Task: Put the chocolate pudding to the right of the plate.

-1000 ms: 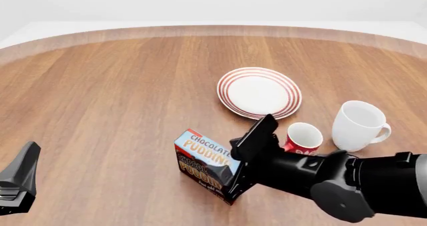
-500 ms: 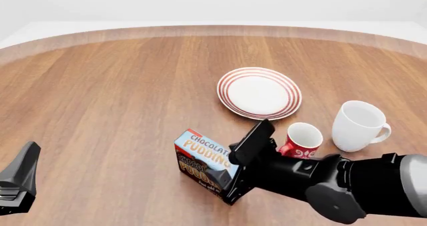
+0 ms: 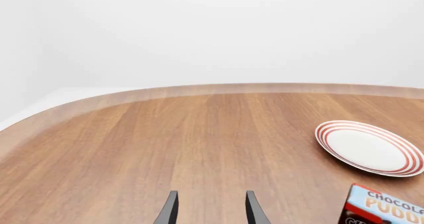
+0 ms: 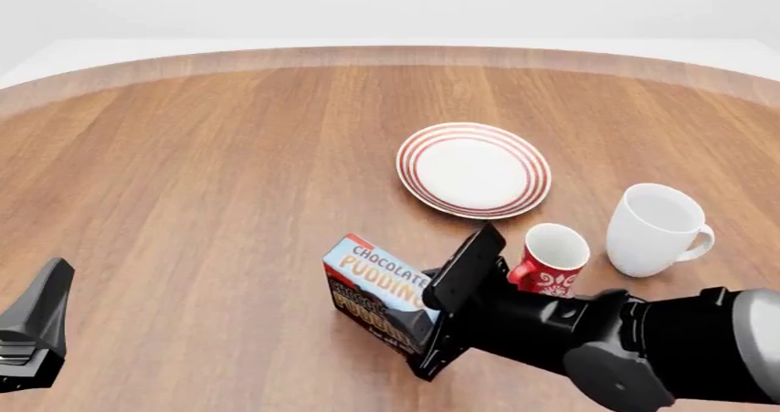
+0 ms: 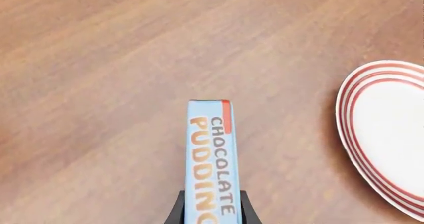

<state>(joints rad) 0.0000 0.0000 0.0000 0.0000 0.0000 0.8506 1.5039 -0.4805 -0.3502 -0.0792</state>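
Chocolate pudding (image 4: pixel 380 289) sits low in the front frame, below and left of the plate (image 4: pixel 473 169), on our brown wooden tabletop (image 4: pixel 207 184) against plain white surroundings. Our right gripper (image 4: pixel 429 316) covers the carton's right end, clamped on it. Our left gripper (image 3: pixel 208 211), cut off at the frame's bottom, hangs parted and holds nothing.

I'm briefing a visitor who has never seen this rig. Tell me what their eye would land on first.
The chocolate pudding carton, near the table's front edge, clamped between the right gripper's black fingers. Behind it lies the red-ringed plate, with a red mug and a white mug to the plate's front right. The left gripper waits open at the far left, holding nothing.
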